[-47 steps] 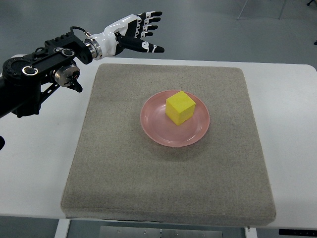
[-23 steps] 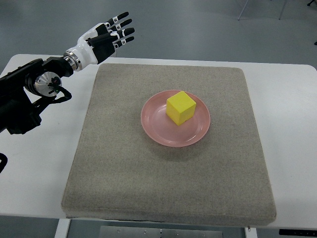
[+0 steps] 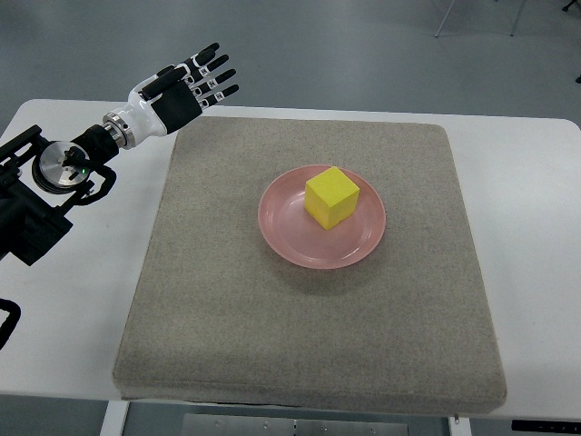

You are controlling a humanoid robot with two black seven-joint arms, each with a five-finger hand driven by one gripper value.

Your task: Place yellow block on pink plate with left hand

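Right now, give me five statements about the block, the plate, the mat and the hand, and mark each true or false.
1. The block sits on the plate. True.
2. The left hand grips the block. False: its fingers are spread and empty, at the mat's far left corner, apart from the block.
3. The plate lies on the grey mat. True.
4. The block is blue. False: it is yellow.
5. A right hand reaches toward the plate. False: no right arm is in view.
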